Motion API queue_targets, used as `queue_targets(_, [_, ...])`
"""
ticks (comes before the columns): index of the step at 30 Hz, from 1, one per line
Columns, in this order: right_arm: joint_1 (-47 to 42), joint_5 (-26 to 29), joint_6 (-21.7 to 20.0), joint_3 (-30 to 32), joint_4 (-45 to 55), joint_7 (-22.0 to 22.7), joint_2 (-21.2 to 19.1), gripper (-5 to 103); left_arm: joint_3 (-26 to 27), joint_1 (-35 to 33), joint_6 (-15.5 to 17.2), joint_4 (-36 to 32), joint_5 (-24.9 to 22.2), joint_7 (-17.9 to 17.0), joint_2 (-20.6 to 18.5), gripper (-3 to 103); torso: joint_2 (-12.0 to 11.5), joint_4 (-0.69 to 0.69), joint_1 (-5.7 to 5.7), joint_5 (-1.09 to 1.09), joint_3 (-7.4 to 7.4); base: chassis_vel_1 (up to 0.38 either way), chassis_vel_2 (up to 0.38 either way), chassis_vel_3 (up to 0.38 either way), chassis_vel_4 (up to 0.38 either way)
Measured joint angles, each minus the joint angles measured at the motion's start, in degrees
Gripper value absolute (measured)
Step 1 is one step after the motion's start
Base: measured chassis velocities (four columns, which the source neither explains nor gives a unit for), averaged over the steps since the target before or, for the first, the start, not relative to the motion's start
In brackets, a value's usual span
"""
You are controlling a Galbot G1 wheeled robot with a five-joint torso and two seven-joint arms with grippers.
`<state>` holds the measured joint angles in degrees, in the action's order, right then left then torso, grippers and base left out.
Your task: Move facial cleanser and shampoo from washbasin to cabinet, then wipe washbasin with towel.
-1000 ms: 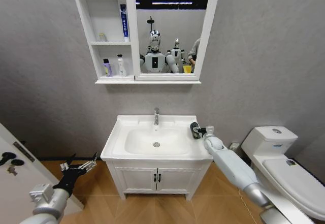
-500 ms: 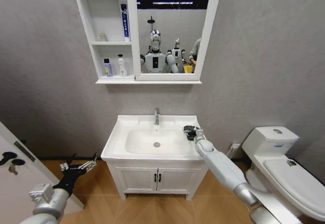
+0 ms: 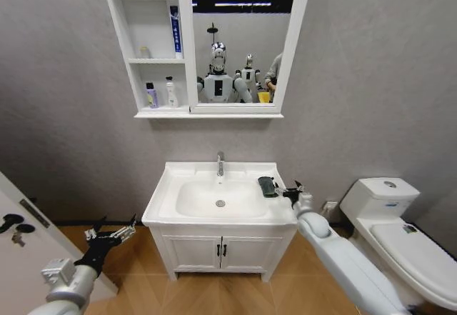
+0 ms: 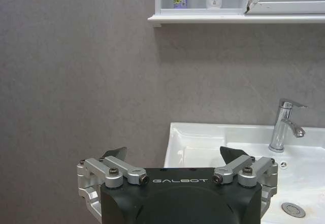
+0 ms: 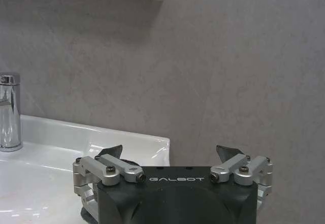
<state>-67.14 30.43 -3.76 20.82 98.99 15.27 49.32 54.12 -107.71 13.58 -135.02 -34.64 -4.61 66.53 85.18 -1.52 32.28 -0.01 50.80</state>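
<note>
Head view: towel, dark and folded, lying on the right deck of the washbasin, just beside the bowl rim, long axis running from the tap side toward the front edge. Right gripper just right of the towel, apart from it, fingers spread wide and empty; half a second earlier wide open at the towel, now drawn back off it. Toilet farther right of that arm. Cabinet shelf above with two bottles. Left gripper parked low, left of the vanity, unchanged. Left wrist view: left gripper wide open, nothing held; washbasin corner, tap and drain beyond it. Right wrist view: right gripper wide open, dark cloth edge under one finger, basin rim and tap beyond.
</note>
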Motion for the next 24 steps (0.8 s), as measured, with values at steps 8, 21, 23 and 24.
queue_targets(8, [-26.38, -1.35, 0.21, 17.2, 20.02, 0.92, 3.53, 100, 0.0, 0.0, 0.0, 0.0, 0.0, 0.01, 0.0, 100, 0.0, 0.02, 0.0, 0.02, 0.0, 0.0, 0.0, 0.0, 0.0])
queue_targets(21, [-50.74, -11.46, 6.27, 25.04, 35.45, -0.92, 22.97, 100, 0.0, 0.0, 0.0, 0.0, 0.0, 0.0, 0.0, 100, 0.0, 0.0, -0.01, 0.01, 0.0, 0.0, 0.0, 0.0, 0.0])
queue_targets(23, [-50.96, -14.58, 6.51, 23.42, 35.97, -0.73, 24.69, 100, 0.0, 0.0, 0.0, 0.0, 0.0, 0.0, 0.0, 100, 0.0, 0.02, -0.01, 0.01, 0.01, 0.0, 0.0, 0.0, 0.0])
queue_targets(24, [-50.96, -14.58, 6.51, 23.42, 35.97, -0.73, 24.69, 100, 0.0, 0.0, 0.0, 0.0, 0.0, 0.0, 0.0, 100, 0.0, 0.02, -0.01, 0.01, 0.01, 0.0, 0.0, 0.0, 0.0])
